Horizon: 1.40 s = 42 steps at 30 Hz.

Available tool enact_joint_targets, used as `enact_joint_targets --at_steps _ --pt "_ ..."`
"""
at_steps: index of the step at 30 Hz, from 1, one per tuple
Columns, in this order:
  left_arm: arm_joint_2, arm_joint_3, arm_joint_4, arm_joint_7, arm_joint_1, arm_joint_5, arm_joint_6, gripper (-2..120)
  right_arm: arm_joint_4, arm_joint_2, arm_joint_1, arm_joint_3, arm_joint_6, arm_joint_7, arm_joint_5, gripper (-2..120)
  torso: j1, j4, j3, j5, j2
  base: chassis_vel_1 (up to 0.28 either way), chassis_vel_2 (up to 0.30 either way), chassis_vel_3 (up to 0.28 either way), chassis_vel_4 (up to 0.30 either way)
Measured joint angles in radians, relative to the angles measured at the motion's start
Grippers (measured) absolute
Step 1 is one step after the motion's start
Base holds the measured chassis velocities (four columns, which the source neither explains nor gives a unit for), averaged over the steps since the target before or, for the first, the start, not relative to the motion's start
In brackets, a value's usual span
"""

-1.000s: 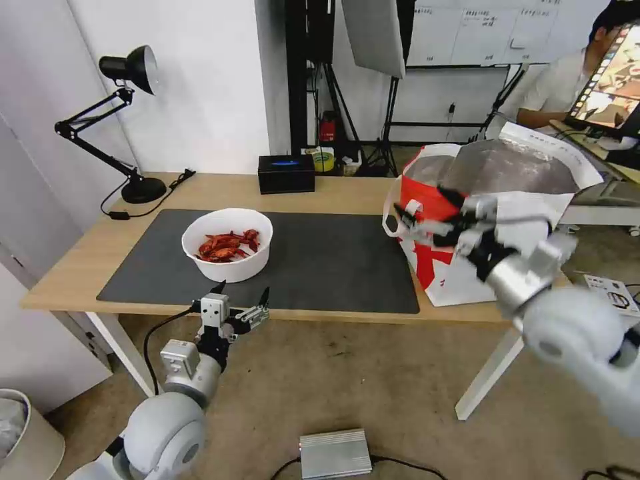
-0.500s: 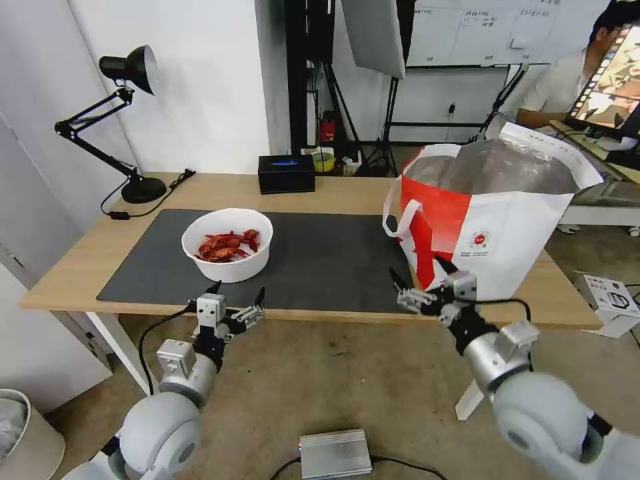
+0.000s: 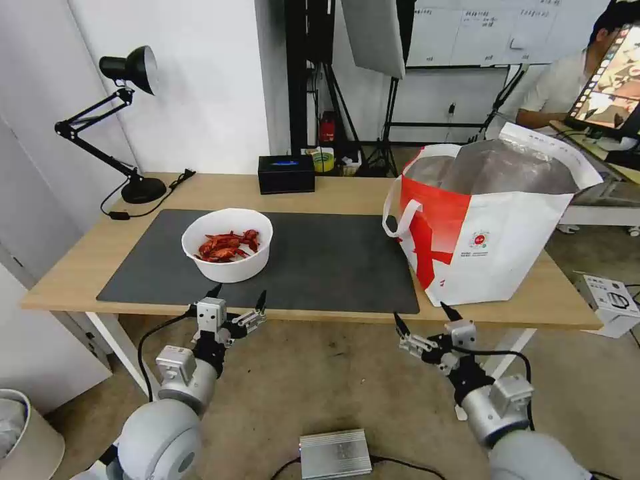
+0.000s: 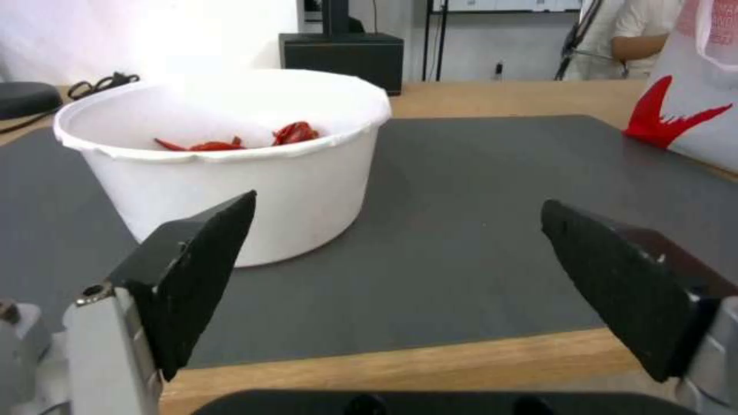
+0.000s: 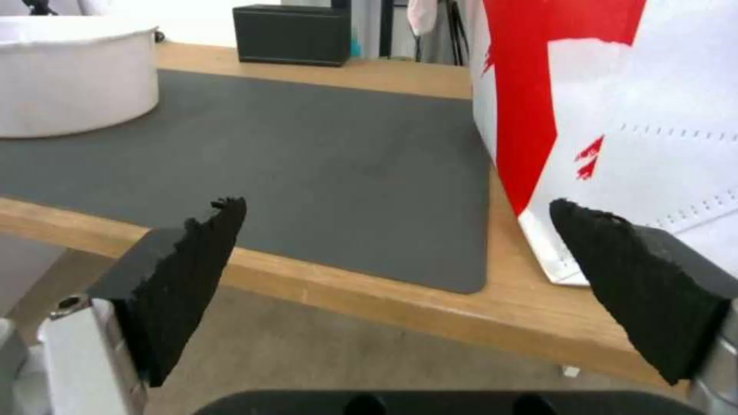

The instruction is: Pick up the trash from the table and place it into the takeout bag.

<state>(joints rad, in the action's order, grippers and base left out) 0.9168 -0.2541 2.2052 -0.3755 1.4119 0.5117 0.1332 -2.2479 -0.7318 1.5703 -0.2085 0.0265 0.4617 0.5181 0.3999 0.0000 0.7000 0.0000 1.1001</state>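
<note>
White bowl (image 3: pixel 227 244) of red shells (image 3: pixel 226 245) sitting on the grey mat (image 3: pixel 320 260), left half of the table (image 3: pixel 347 189), nothing touching it. Looks like the one bit of trash out on the table. Bag (image 3: pixel 487 220) standing upright at the right end, mouth open, foil lining showing, well apart from the bowl. Left gripper (image 3: pixel 238 301) hanging just off the near table edge right in front of the bowl, fingers spread wide, empty. Right gripper (image 3: pixel 423 322) hanging just off the near edge in front of the bag, fingers spread too, nothing held. Reads as the gap between items, bowl step not yet started. Next move probably up to the left arm: lift over the edge, reach forward, close on the rim or wall. Needs keeping level on the way across, since tipping would dump shells on the mat. Thin wall might flex under a pinch, so careful squeeze.
</note>
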Motion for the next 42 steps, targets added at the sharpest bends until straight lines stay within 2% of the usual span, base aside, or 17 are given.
enact_joint_targets --at_steps 5,21,24,26,27,29,30,33,34,37,38,40,41,42 --pt "0.005 0.001 -0.004 0.001 0.001 -0.001 -0.001 100 0.035 -0.016 0.001 0.011 0.064 -0.003 -0.062 100 0.000 0.0000 0.000 0.0000 0.000 0.000 0.000 0.000 0.000" --pt "-0.020 -0.034 -0.027 -0.019 -0.027 0.048 0.012 100 0.060 -0.036 -0.003 0.027 0.090 -0.007 -0.095 100 0.000 0.0000 0.000 -0.0001 0.000 0.000 0.000 0.000 0.000" --pt "-0.032 -0.061 -0.026 -0.036 -0.042 0.103 0.031 100 0.061 -0.038 -0.005 0.027 0.090 -0.008 -0.098 100 0.000 0.0001 0.000 -0.0001 0.000 0.000 0.000 0.000 0.000" --pt "-0.047 -0.091 -0.017 -0.054 -0.064 0.175 0.051 100 0.061 -0.040 -0.009 0.028 0.091 -0.008 -0.100 100 0.000 0.0001 0.000 -0.0001 0.000 0.000 0.000 0.000 0.000" --pt "-0.047 -0.091 -0.017 -0.054 -0.064 0.175 0.051 100 0.061 -0.040 -0.009 0.028 0.091 -0.008 -0.100 100 0.000 0.0001 0.000 -0.0001 0.000 0.000 0.000 0.000 0.000" --pt "-0.068 -0.129 -0.007 -0.088 -0.089 0.263 0.083 100 0.066 -0.041 -0.027 0.042 0.091 -0.008 -0.100 100 0.000 -0.0003 0.000 0.0000 0.000 0.000 0.000 0.000 0.000" --pt "-0.068 -0.129 -0.007 -0.088 -0.089 0.263 0.083 100 0.066 -0.041 -0.027 0.042 0.091 -0.008 -0.100 100 0.000 -0.0003 0.000 0.0000 0.000 0.000 0.000 0.000 0.000" --pt "-0.087 -0.187 0.011 -0.177 -0.112 0.383 0.163 100 0.083 -0.033 -0.076 0.072 0.091 -0.008 -0.098 100 0.000 0.0010 0.000 0.0001 0.000 0.000 0.000 0.000 0.000" --pt "-0.087 -0.187 0.011 -0.177 -0.112 0.383 0.163 100 0.083 -0.033 -0.076 0.072 0.091 -0.008 -0.098 100 0.000 0.0010 0.000 0.0001 0.000 0.000 0.000 0.000 0.000" --pt "-0.114 -0.190 -0.018 -0.265 -0.207 0.517 0.223 100 0.089 -0.032 -0.081 0.076 0.090 -0.009 -0.096 100 0.000 0.0000 0.000 -0.0001 0.000 0.000 0.000 0.000 0.000" --pt "-0.114 -0.190 -0.018 -0.265 -0.207 0.517 0.223 100 0.089 -0.032 -0.081 0.076 0.090 -0.009 -0.096 100 0.000 0.0000 0.000 -0.0001 0.000 0.000 0.000 0.000 0.000" --pt "-0.132 -0.161 -0.073 -0.312 -0.293 0.615 0.250 100 0.093 -0.032 -0.084 0.075 0.090 -0.009 -0.095 100 0.000 -0.0002 0.000 -0.0001 0.000 0.000 0.000 0.000 0.000" --pt "-0.132 -0.161 -0.073 -0.312 -0.293 0.615 0.250 100 0.093 -0.032 -0.084 0.075 0.090 -0.009 -0.095 100 0.000 -0.0002 0.000 -0.0001 0.000 0.000 0.000 0.000 0.000" --pt "-0.138 -0.145 -0.101 -0.326 -0.334 0.661 0.262 100 0.097 -0.034 -0.089 0.075 0.090 -0.009 -0.095 100 0.000 -0.0001 0.000 0.0000 0.000 0.000 0.000 0.000 0.000"
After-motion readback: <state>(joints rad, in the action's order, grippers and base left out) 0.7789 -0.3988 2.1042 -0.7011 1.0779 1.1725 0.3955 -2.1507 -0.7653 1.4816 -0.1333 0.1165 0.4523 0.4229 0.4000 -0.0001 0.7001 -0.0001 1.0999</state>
